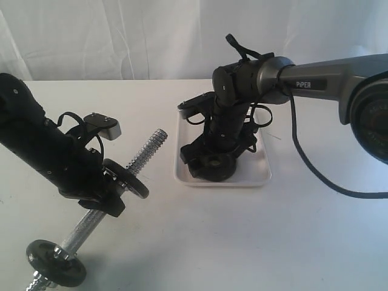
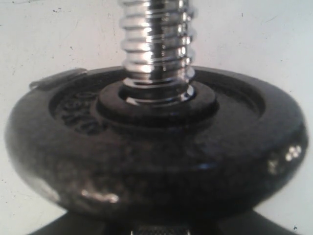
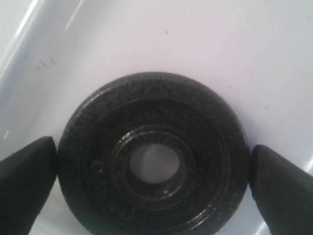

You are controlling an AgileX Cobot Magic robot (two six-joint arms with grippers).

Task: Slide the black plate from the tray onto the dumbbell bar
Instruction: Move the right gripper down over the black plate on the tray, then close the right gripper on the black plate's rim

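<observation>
The black plate (image 3: 195,122) lies flat in the white tray (image 1: 254,173), centre hole up. My right gripper (image 3: 152,161) is lowered over the black plate (image 1: 213,165), open, one finger (image 3: 27,171) at each side of its rim. My left gripper (image 1: 106,197) is shut on the chrome dumbbell bar (image 1: 145,151) and holds it tilted, threaded end up. A second black disc (image 2: 156,161) is threaded on the bar (image 2: 156,39) just above the left fingers, hiding them in the left wrist view. A third disc (image 1: 54,262) sits at the bar's low end.
The white table (image 1: 200,242) runs under both arms. The right arm's cable (image 1: 315,170) trails across the table right of the tray. A white curtain (image 1: 121,36) hangs behind.
</observation>
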